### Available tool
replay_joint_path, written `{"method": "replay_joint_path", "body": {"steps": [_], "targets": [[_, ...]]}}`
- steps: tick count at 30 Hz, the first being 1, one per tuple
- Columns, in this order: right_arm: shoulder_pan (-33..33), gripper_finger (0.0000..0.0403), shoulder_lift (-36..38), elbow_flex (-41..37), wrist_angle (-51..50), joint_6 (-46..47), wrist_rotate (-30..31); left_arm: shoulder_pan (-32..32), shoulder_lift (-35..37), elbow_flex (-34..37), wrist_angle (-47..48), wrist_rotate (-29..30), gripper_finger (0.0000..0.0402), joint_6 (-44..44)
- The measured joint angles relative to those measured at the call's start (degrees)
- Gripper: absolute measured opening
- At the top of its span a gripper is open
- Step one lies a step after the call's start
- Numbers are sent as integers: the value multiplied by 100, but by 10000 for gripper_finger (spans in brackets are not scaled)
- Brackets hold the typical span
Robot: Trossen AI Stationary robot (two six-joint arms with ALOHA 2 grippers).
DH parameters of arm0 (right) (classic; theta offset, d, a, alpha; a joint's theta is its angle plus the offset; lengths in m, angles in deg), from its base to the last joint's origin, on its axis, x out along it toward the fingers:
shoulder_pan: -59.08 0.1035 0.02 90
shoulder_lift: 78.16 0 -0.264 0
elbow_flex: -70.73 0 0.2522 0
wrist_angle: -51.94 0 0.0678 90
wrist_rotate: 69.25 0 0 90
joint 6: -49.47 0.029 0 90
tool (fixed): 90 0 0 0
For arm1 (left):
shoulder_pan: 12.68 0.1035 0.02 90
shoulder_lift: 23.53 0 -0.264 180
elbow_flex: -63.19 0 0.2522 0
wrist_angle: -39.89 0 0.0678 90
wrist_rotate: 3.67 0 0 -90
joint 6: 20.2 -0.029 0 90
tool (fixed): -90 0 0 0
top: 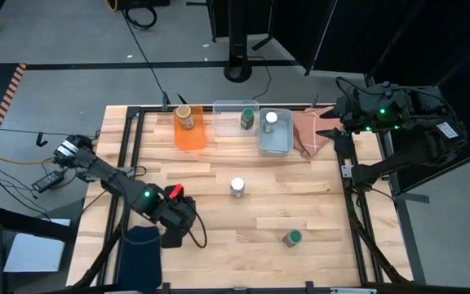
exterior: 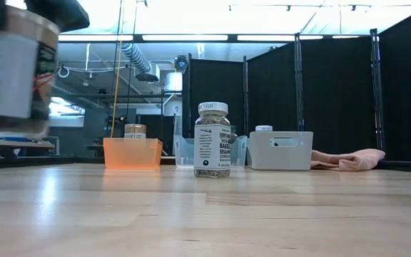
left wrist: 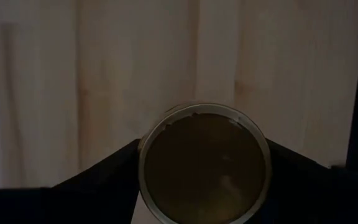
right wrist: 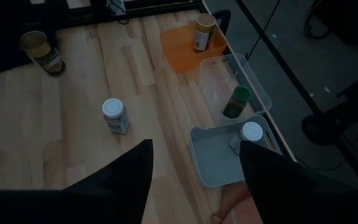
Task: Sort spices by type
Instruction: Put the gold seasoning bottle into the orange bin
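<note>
My left gripper (top: 172,224) is near the table's near-left part, shut on a tan-lidded spice jar (exterior: 13,68) that is raised off the wood. A white-lidded jar (top: 237,187) stands on its base mid-table, and a green-lidded jar (top: 291,238) sits near the near edge. At the far edge, another tan-lidded jar (top: 185,116) stands in the orange bin (top: 191,139), a green-lidded jar (top: 247,120) in the clear bin (top: 227,108), and a white-lidded jar (top: 271,121) in the pale-blue bin (top: 276,145). My right gripper (right wrist: 194,186) waits open over the far-right corner. My left gripper pinches the tan-lidded jar between its two fingers (left wrist: 114,165), one on each side of the round body just below the lid (left wrist: 204,165). The fingers come from above, pointing down. The jar hangs roughly upright, lifted clear of the table (exterior: 20,132).
A pink cloth (top: 308,131) lies at the far-right corner beside the pale-blue bin. A dark blue object (top: 141,245) sits at the near-left edge beside my left arm. Bare wood (top: 243,220) lies between the bins and the two loose jars.
</note>
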Motion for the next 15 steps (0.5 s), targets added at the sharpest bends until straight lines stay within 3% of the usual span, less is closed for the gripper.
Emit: {"method": "replay_joint_path", "body": {"steps": [15], "targets": [[0, 248, 0, 0, 4, 28, 5, 1350, 710, 0, 346, 721, 281, -9]]}}
